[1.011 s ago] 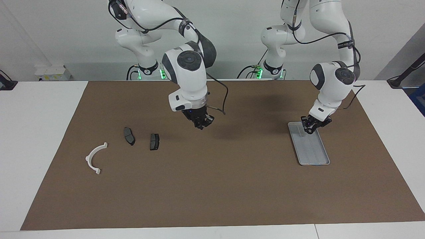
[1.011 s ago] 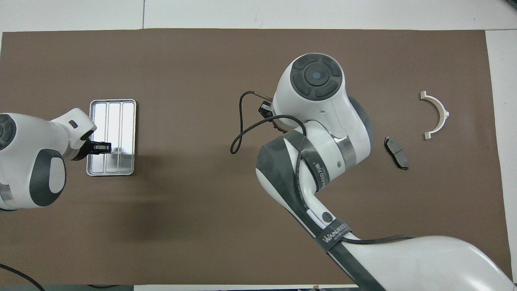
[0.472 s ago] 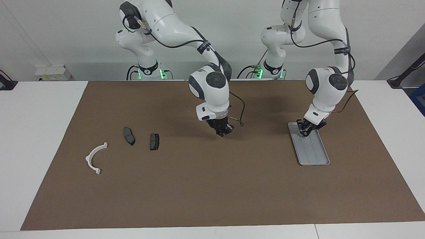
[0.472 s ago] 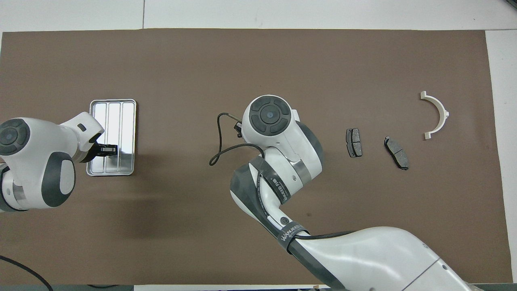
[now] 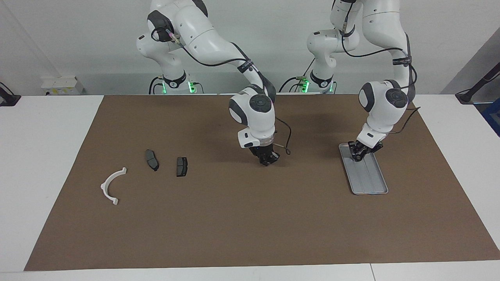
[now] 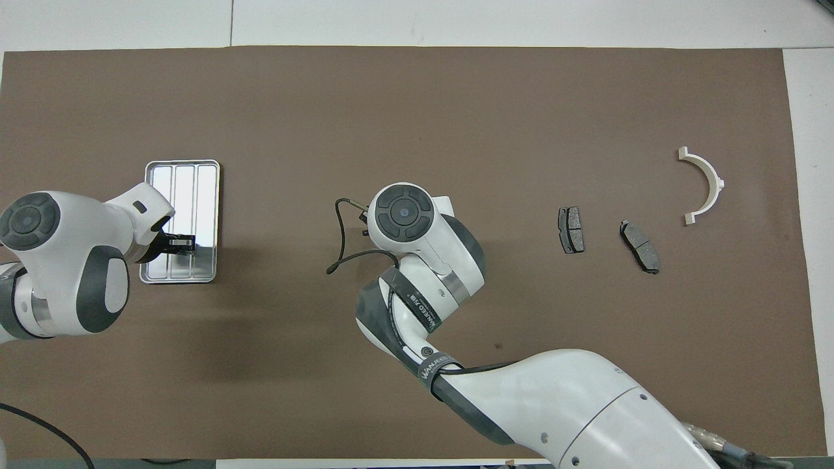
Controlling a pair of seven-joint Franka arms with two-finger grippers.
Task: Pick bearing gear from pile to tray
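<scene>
The pile lies on the brown mat toward the right arm's end: a white half-ring bracket [image 5: 112,185] and two dark brake pads [image 5: 152,160] [image 5: 181,166]. They also show in the overhead view: the bracket [image 6: 707,185] and the pads [image 6: 571,230] [image 6: 640,246]. The silver tray [image 5: 369,179] [image 6: 186,182] lies toward the left arm's end. My left gripper [image 5: 356,155] [image 6: 181,244] is low over the end of the tray nearest the robots. My right gripper [image 5: 267,160] is just above the mat's middle, apart from the pile, and its own wrist hides it in the overhead view. No bearing gear shows.
The brown mat [image 5: 250,218] covers most of the white table. A black cable [image 6: 342,244] loops off the right wrist. A tiny dark speck [image 6: 498,345] lies on the mat nearer to the robots than the pads.
My right gripper has moved from near the pads toward the mat's middle and come down close to the mat. My left gripper has sunk slightly over the tray. The pile has not moved.
</scene>
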